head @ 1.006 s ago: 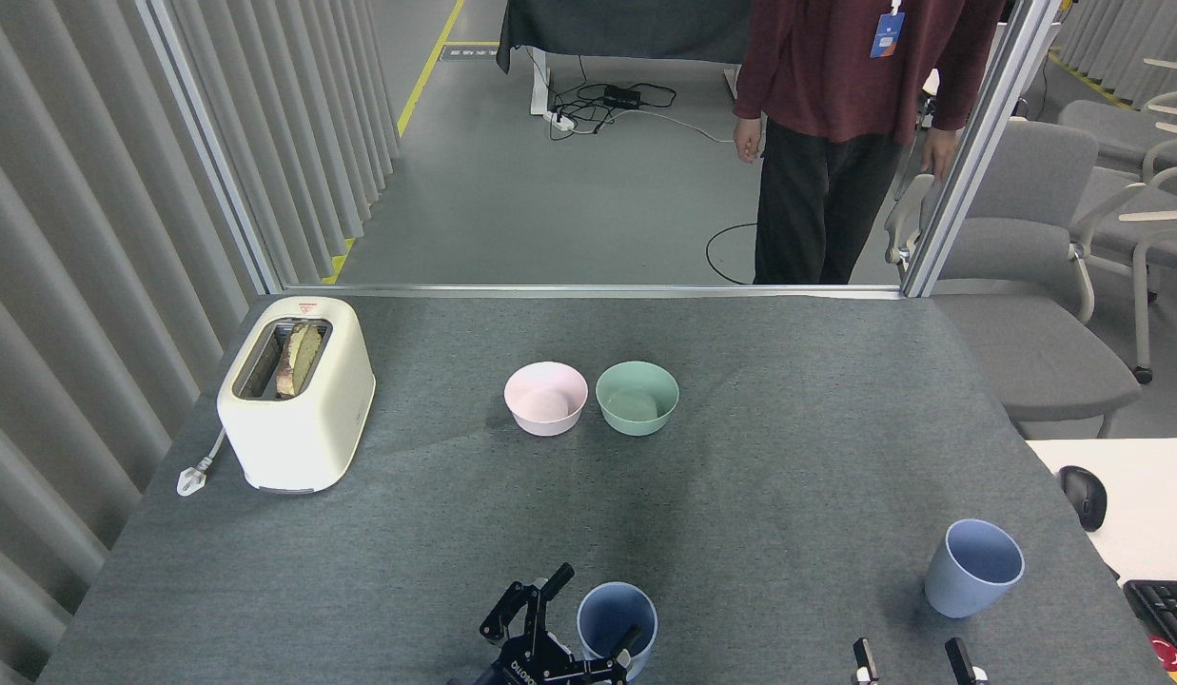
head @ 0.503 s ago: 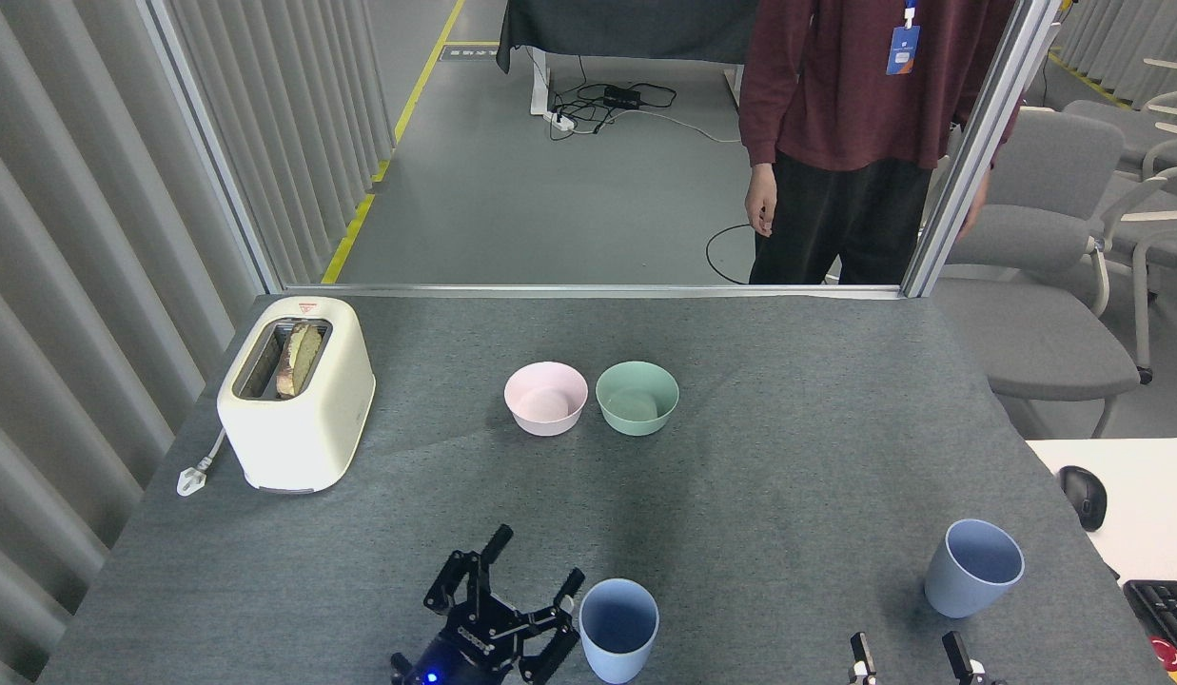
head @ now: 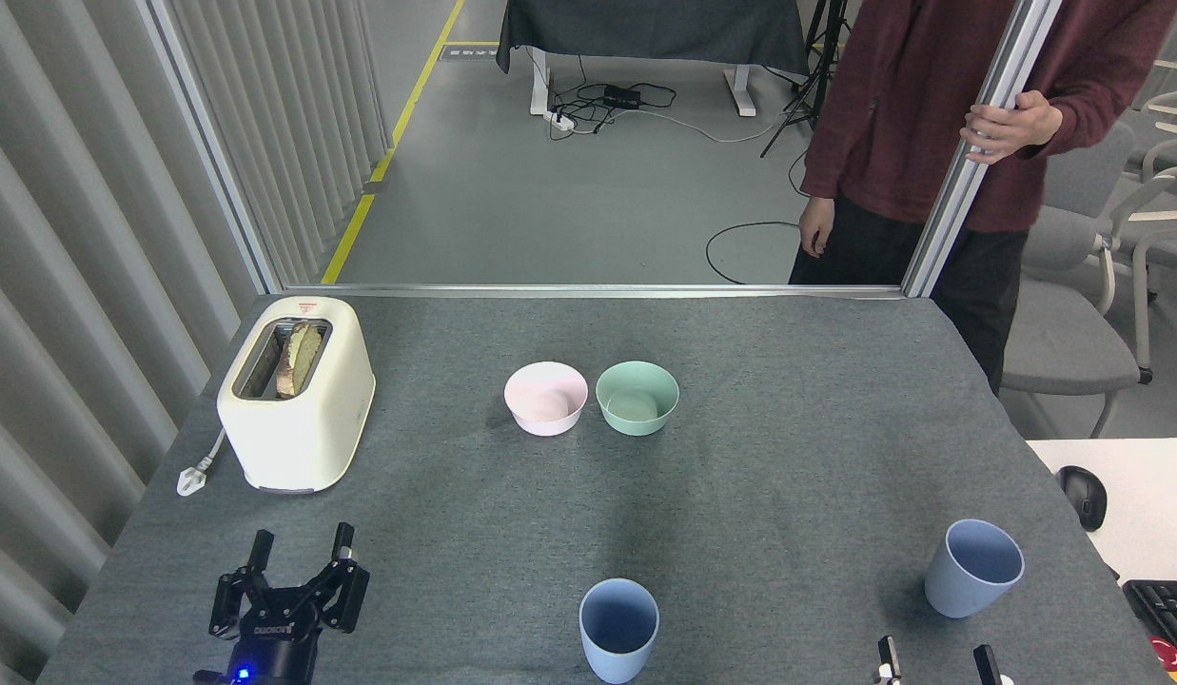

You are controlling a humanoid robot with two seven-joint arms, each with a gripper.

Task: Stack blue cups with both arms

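While neither cup is grasped now, the left hand has already set down the near-centre cup and drawn away: both blue cups stand upright and well apart along the near edge of the tabletop [head: 788,381], the near-centre blue cup [head: 618,630] at the middle of that edge and the right blue cup [head: 973,568] toward the near right corner. Left hand [head: 301,550] hovers by the near left corner, fingers spread, empty, well apart from the near-centre cup. Right hand [head: 938,659] only shows two fingertips at the bottom edge, apart from each other, empty, just below the right cup. Pink bowl [head: 545,398] and green bowl [head: 637,398] sit side by side mid-tabletop; toaster [head: 296,392] with bread by the left edge; not involved. Next, likely: the right hand closes on the right cup while the left hand stays clear, then one is lowered into the other, rims aligned.
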